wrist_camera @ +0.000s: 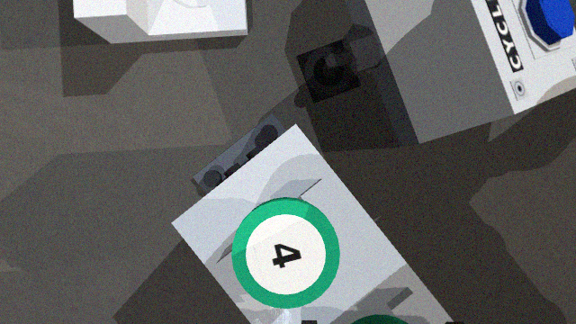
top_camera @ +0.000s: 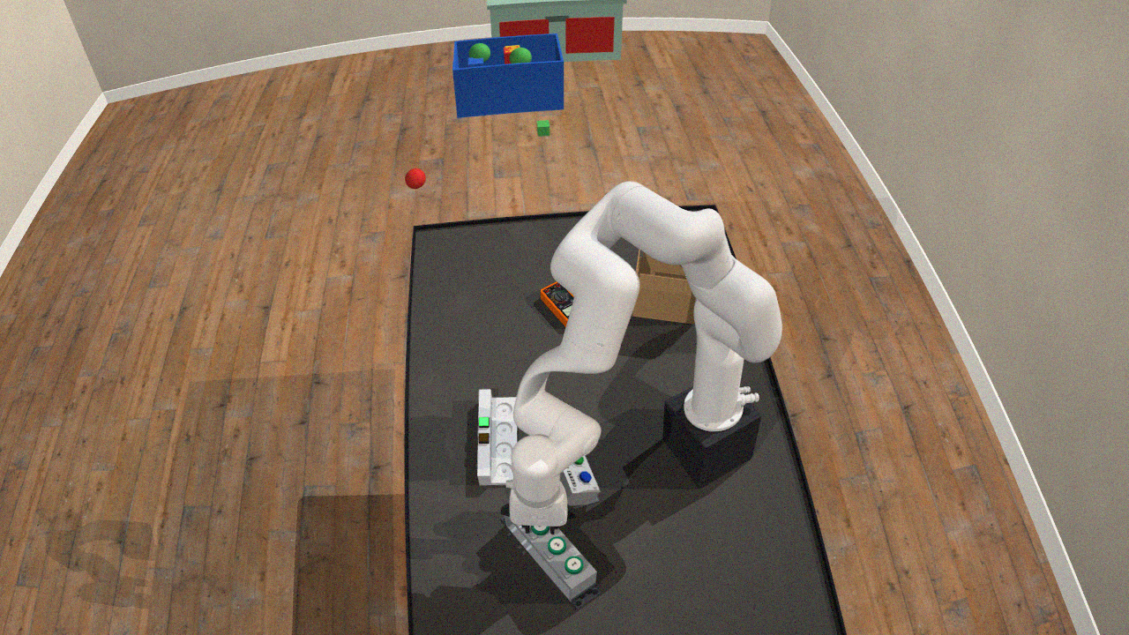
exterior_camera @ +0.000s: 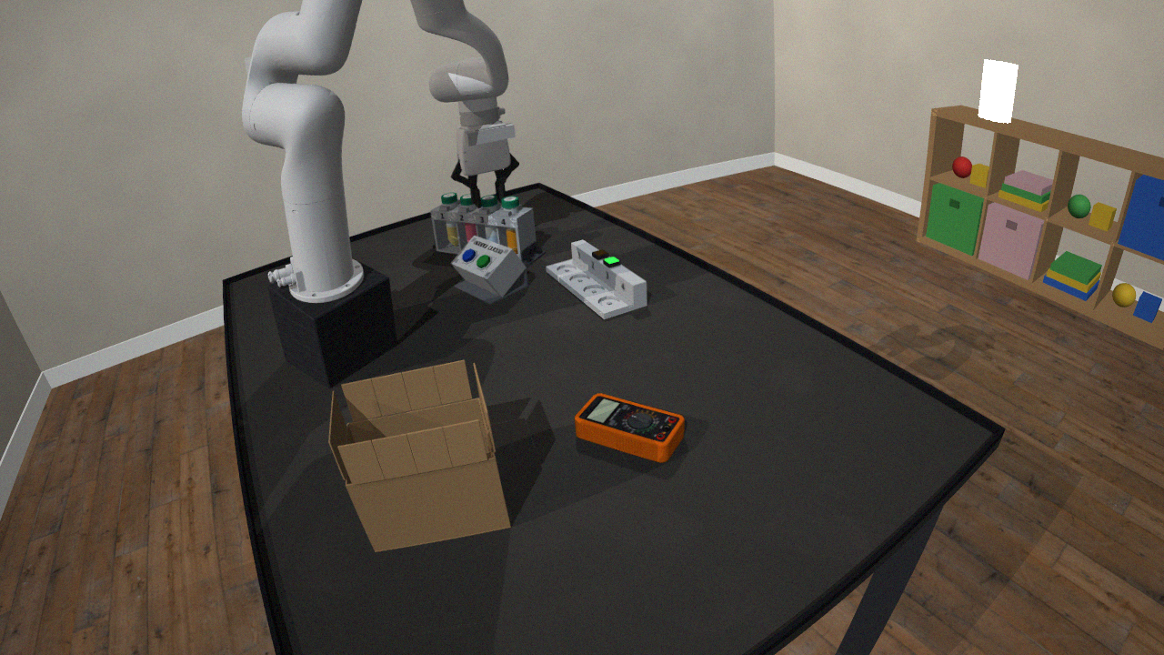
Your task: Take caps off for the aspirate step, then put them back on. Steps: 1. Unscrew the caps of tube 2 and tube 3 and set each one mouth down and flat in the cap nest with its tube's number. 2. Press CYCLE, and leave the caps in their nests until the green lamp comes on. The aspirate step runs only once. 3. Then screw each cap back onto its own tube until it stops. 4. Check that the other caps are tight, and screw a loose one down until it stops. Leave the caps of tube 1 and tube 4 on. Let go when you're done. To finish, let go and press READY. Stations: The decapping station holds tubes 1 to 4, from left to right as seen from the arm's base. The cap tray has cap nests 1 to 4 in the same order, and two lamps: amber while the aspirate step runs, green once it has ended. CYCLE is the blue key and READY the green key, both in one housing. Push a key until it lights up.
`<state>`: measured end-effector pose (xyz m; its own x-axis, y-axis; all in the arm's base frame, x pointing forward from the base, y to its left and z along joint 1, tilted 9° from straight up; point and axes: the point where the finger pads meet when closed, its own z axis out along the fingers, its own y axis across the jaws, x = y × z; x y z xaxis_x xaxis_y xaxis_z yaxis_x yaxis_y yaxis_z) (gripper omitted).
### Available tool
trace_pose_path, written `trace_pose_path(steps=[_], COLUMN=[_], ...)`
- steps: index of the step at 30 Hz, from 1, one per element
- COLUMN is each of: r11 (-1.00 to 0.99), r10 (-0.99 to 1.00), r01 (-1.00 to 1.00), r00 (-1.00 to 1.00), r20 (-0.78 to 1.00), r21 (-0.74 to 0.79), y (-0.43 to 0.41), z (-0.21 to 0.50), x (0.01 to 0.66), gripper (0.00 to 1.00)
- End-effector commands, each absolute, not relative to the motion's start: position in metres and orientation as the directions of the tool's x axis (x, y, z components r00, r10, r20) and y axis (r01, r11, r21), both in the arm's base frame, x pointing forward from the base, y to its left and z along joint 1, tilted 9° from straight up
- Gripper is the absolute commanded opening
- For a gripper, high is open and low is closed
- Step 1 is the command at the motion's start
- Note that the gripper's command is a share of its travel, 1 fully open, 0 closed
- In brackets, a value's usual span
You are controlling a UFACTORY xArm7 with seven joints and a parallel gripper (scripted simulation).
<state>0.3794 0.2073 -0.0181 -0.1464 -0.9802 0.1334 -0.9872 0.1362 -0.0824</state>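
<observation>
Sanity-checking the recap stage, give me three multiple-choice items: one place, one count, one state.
1. The gripper hangs over:
A. the cap tray
B. the decapping station
C. the cardboard box

2. Tubes wearing a cap:
A. two
B. three
C. four

3. On the cap tray:
A. the green lamp is lit
B. the amber lamp is lit
C. no lamp is lit

Answers:
1 B: the gripper sits right above the decapping station.
2 C: the exterior view shows four green caps in a row on the tubes.
3 A: the green lamp glows on the cap tray.
</observation>
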Motion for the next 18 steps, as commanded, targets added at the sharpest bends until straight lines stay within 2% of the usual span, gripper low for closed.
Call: trace_pose_path(steps=[1, 5, 7, 9, 18], r11=[-0.139, -0.334, -0.334, -0.497, -0.792], r10=[-0.981, -0.932, -0.932, -0.857, -0.595], r01=[-0.989, -0.942, -0.942, -0.868, -0.607], r00=[0.132, 0.329, 0.329, 0.493, 0.792], r20=[0.144, 0.150, 0.150, 0.149, 0.134], r21=[-0.042, -0.013, -0.013, 0.015, 0.071], y=[0.2088, 0.2088, 0.2088, 0.2088, 0.2088], z=[-0.0166, -0.0166, -0.0166, -0.0166, -0.0166], x=[0.3805, 0.3805, 0.3805, 0.3805, 0.3805], gripper=[0.46, 0.46, 0.46, 0.46, 0.46])
